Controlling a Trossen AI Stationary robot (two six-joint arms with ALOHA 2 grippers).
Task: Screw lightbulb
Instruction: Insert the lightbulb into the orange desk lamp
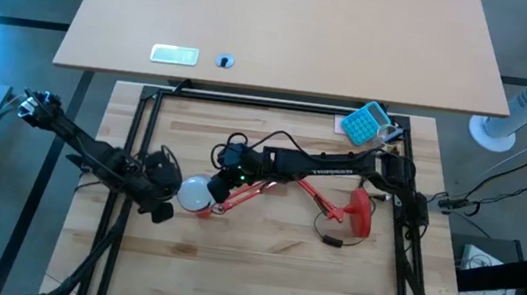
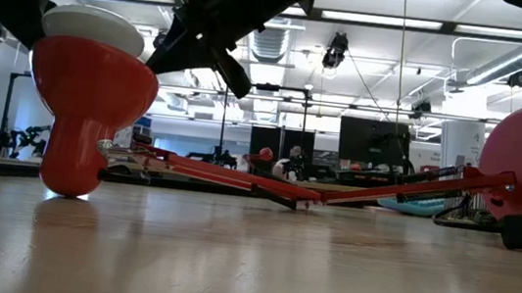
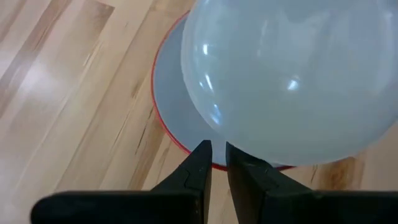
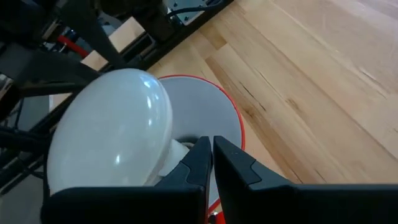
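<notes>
Sitting in the mouth of the red lamp shade (image 4: 227,118), the lightbulb (image 4: 115,134) shows its white dome above the shade's rim, with its narrower neck going down into the white interior. In the high view the lightbulb (image 1: 195,193) appears as a pale disc at the left-centre of the wooden counter (image 1: 258,278), directly between the two arms. In the low view the shade (image 2: 92,73) stands upright on its narrow end on the counter (image 2: 248,263), with the bulb's dome (image 2: 94,27) rising just over its rim.

The left gripper (image 1: 164,188) lies just beside the bulb on its left side; in the left wrist view its jaws stand narrow, nearly together, their tips (image 3: 214,152) closed on the shade's rim below the dome (image 3: 292,81). The right gripper (image 1: 229,181) reaches in from the right; in the right wrist view its jaws are likewise narrow, the tips (image 4: 208,146) close to the bulb's neck inside the shade, and whether they touch it cannot be told.

The lamp's thin red arm (image 1: 250,194) runs across the counter toward the red base (image 1: 361,210) at the right. A turquoise calculator (image 1: 364,123) lies near the counter's far right corner. Beyond it stands a lighter table (image 1: 288,30) carrying a small flat plate (image 1: 174,54).
</notes>
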